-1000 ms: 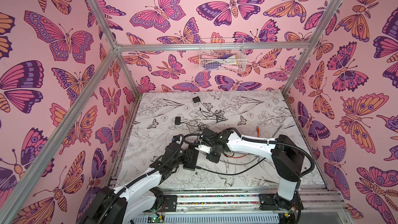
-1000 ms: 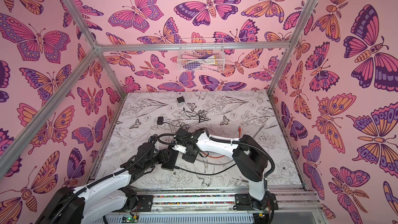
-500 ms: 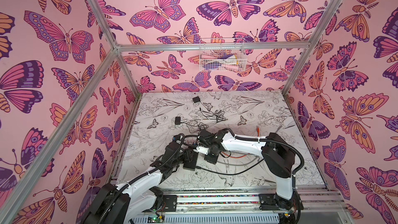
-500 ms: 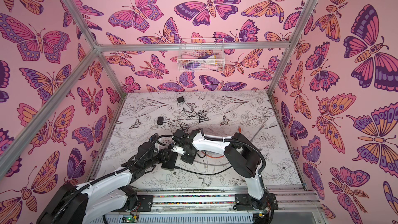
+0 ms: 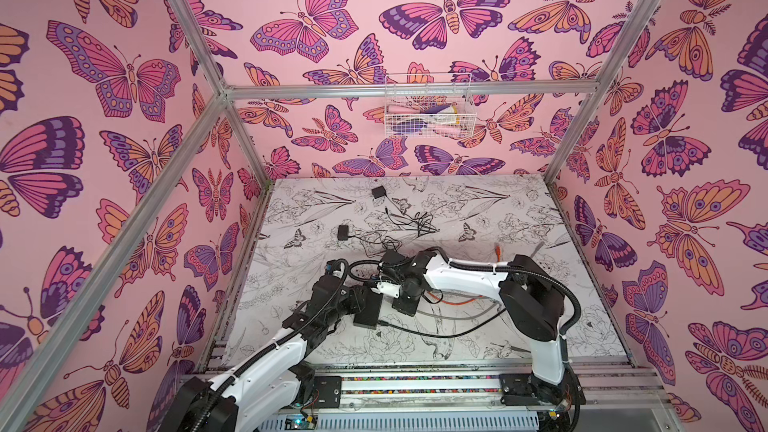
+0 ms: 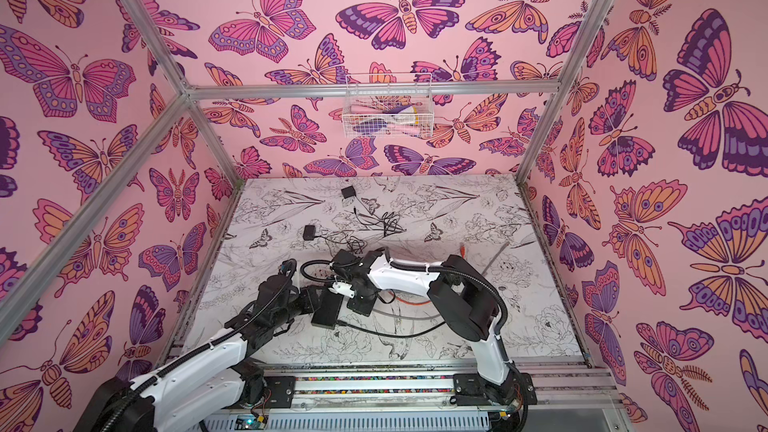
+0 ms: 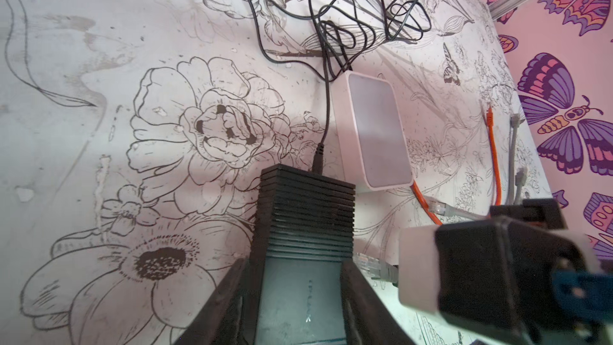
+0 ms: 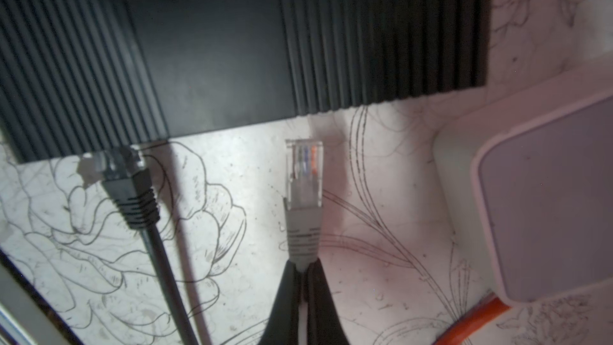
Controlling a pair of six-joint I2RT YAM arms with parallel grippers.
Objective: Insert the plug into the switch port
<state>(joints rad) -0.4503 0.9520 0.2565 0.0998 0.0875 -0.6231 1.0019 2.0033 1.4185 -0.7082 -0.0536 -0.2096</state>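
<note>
The switch [image 7: 306,207] is a black ribbed box lying on the flowered table; it shows in both top views [image 5: 368,312] [image 6: 328,311]. My left gripper [image 7: 298,262] is shut on the switch, one jaw on each side. The plug [image 8: 303,167] is clear with a grey boot. My right gripper [image 8: 303,265] is shut on the grey cable just behind the boot. The plug's tip hangs a short way from the switch's edge [image 8: 232,117], apart from it. In the left wrist view the plug [image 7: 368,265] sits close beside the switch's side. A black plug [image 8: 122,174] sits in the switch.
A white box [image 7: 378,134] lies just beyond the switch, with an orange cable [image 7: 494,157] and loose grey cables [image 7: 512,147] beside it. Two small black adapters [image 5: 378,192] [image 5: 344,231] with tangled black wires lie farther back. A wire basket [image 5: 428,105] hangs on the back wall.
My right arm has swung a little to the left, bringing the plug closer to the switch. The left gripper has kept its hold on the switch in place.
</note>
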